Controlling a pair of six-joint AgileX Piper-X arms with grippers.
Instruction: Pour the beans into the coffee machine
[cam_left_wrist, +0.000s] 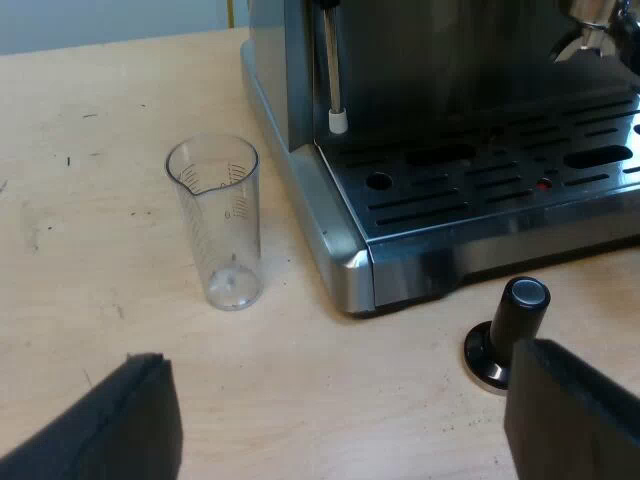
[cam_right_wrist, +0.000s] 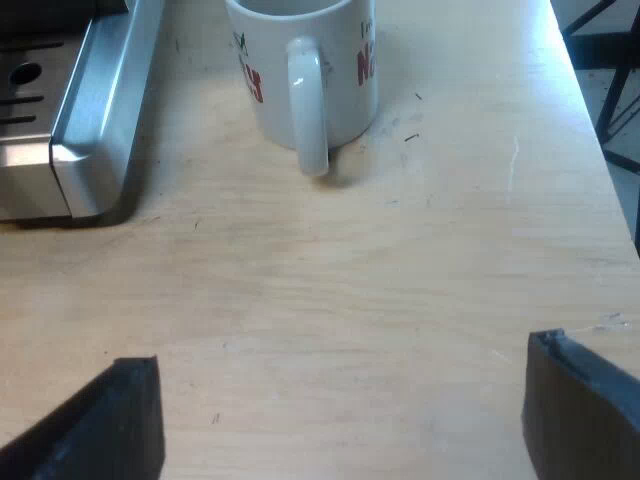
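Left pincer agape, empty, right pincer likewise

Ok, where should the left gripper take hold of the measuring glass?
Probably best to grip the measuring glass around its wall at mid-height, coming straight in over the open table from where the left gripper is. The glass stands upright and is narrow and round, and the machine stands close beside it.

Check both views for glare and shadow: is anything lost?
Left wrist view: the machine is dark across its upper front, with glare on its base corner; the glass is evenly lit. Right wrist view: even light, soft shadow at the foot of the mug.
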